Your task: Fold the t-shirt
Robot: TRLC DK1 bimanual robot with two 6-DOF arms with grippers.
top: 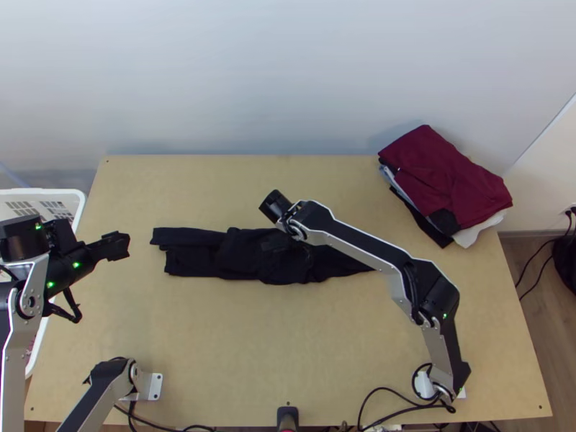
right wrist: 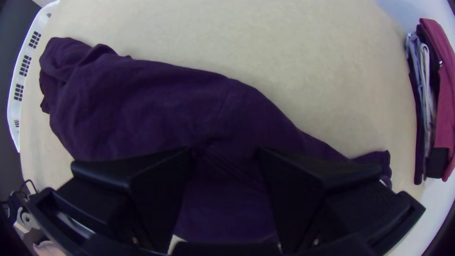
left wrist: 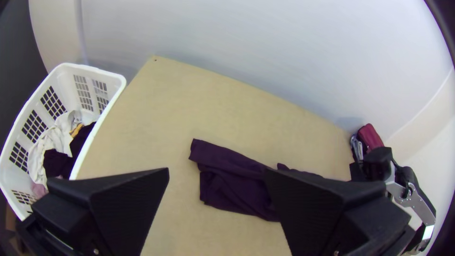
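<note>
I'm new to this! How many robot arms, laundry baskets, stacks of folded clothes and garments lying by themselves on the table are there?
Robot arms: 2 (left arm, right arm)
Laundry baskets: 1 (white basket)
Stacks of folded clothes, each counted as one: 1 (stack)
Garments by themselves: 1 (dark garment)
Total: 5

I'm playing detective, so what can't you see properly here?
- Part of the dark t-shirt, top view: the right arm covers it.
- Its neck hole, right wrist view: lost in dark folds.
- The white basket's left side, top view: cut off by the edge.
- Clothes at its bottom, left wrist view: under the top clothes.
</note>
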